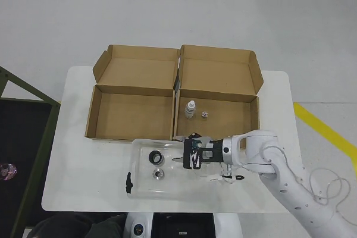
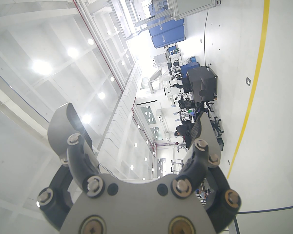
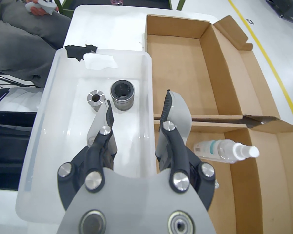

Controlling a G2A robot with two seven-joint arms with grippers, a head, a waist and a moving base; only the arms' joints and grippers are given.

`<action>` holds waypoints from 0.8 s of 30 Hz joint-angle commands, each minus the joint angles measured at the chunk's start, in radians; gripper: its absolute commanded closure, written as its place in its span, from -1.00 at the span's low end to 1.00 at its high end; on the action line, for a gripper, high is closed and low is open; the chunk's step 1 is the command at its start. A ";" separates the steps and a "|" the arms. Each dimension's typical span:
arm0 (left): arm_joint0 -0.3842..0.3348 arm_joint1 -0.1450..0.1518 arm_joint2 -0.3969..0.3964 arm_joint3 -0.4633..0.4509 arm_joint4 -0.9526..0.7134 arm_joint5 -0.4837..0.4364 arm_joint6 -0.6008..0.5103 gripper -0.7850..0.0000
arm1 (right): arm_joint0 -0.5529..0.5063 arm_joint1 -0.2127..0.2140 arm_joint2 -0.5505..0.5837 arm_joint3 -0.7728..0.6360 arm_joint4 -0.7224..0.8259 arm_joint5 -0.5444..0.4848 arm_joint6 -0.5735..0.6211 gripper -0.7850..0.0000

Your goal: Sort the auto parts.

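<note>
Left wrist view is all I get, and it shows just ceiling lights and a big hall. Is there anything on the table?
Observer: Yes, a clear bin sits on the white table with two metal parts inside.
Operator: What do the parts look like?
Observer: A dark sleeve and a smaller silver collet stand side by side.
Operator: Is the other arm anywhere near them?
Observer: The right gripper hovers above the bin close to both parts, its fingers open and holding nothing.
</note>
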 commanded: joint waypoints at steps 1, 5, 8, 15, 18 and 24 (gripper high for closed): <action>0.000 0.000 0.000 0.000 0.000 0.000 0.000 -1.00 | 0.008 -0.006 -0.031 0.000 -0.010 0.007 0.004 0.05; 0.000 0.000 0.000 0.000 0.000 0.000 0.000 -1.00 | 0.026 -0.019 -0.094 0.002 -0.045 0.028 0.016 0.05; 0.000 0.000 0.000 0.000 0.000 0.000 0.000 -1.00 | 0.040 -0.031 -0.138 0.012 -0.059 0.049 0.015 0.04; 0.000 0.000 0.000 0.000 0.000 0.000 0.000 -1.00 | 0.077 -0.059 -0.213 0.039 -0.105 0.123 0.014 -0.35; 0.000 0.000 0.000 0.000 0.000 0.000 0.000 -1.00 | 0.093 -0.071 -0.241 0.062 -0.120 0.142 0.012 -0.43; 0.000 0.000 0.000 0.000 0.000 0.000 0.000 -1.00 | 0.118 -0.093 -0.287 0.103 -0.137 0.166 0.015 -0.29</action>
